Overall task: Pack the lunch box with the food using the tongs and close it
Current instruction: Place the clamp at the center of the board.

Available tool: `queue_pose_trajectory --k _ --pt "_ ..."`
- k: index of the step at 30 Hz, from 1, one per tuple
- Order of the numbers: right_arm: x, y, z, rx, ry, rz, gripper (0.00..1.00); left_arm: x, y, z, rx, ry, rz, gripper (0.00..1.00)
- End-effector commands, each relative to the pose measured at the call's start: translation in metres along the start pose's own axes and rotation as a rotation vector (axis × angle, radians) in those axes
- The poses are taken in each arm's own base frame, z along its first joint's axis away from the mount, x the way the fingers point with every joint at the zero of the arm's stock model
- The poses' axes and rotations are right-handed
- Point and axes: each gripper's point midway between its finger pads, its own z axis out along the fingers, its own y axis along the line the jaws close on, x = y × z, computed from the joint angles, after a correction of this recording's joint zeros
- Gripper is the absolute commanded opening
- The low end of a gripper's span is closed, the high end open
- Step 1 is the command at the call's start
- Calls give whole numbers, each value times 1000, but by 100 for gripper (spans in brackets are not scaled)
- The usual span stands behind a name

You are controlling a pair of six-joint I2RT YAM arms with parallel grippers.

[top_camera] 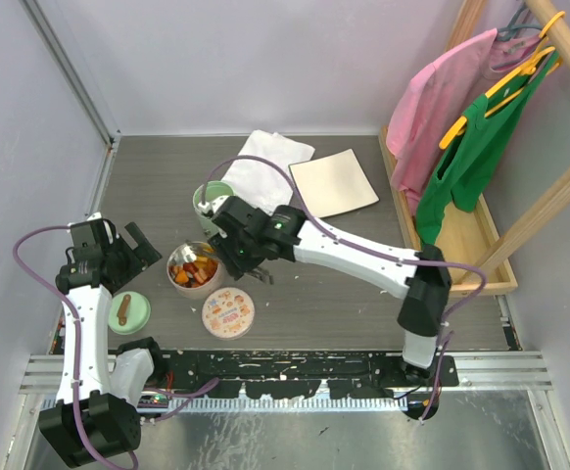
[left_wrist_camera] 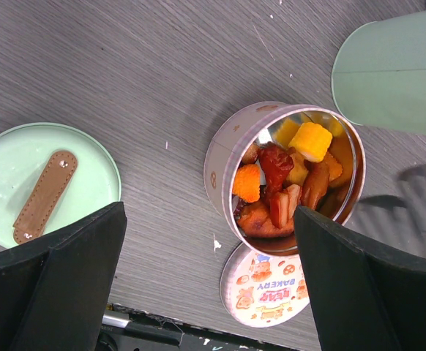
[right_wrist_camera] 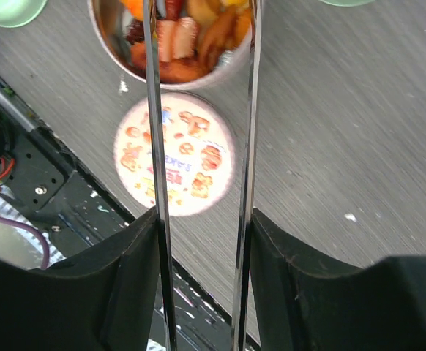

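1. Food (left_wrist_camera: 286, 175): small bite-size pieces, orange, red, yellow and dark brown. Heaped inside the lunch box, a round pastel metal tin (left_wrist_camera: 224, 146) on the grey wood-grain desk (left_wrist_camera: 125, 73).
2. Tongs (right_wrist_camera: 154, 183): long, slim, grey metal, two thin arms. Arms spread, tips reaching over the tin's rim at the heap. Contact with any piece not determinable.
3. Right fingers (right_wrist_camera: 129, 285): clamped on the tongs, one finger against the outside of each arm, the arms held partly apart.
4. Left fingers (left_wrist_camera: 59, 285): wide apart, holding nothing, above the desk on the tin's left side.
5. Round mint-green container: just beyond the tin, partly hidden by the right arm. Contents not legible.
6. Mint-green round lid (left_wrist_camera: 8, 168) with brown oblong knob (left_wrist_camera: 45, 196): flat on the desk, left of the tin and apart from it.
7. Round printed bakery lid (right_wrist_camera: 191, 157): flat on the desk, just beside the tin's near side.
8. Step judged: packing food into the tin, within the packing phase. Closing not yet begun.
9. Next move judged: tongs to the mint-green container, squeeze the arms onto a single piece there, lift clear of the rim, then a short carry to the tin. Steady pressure needed, the pieces being small and likely slippery.
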Motion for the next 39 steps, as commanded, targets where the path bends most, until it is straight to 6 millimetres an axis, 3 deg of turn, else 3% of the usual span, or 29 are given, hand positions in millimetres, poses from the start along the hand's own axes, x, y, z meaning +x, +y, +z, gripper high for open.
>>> queue_pose_trajectory --k 1,9,15,20,31,39 --pt "-23 -34 -61 160 -213 50 52 -13 -9 -5 35 -49 15 98" --pt "26 -110 -88 383 -302 276 52 -12 -9 -4 35 -43 13 98" --pt "85 -146 -77 446 -281 451 52 -12 -8 -3 33 -41 13 98" --pt "125 -159 -60 464 -275 534 51 -12 -8 -3 30 -37 12 98" --pt "171 -183 -33 520 -292 600 51 -11 -9 -2 36 -25 10 98" --pt "202 -192 -10 528 -156 618 51 -11 -10 -1 38 -26 10 98"
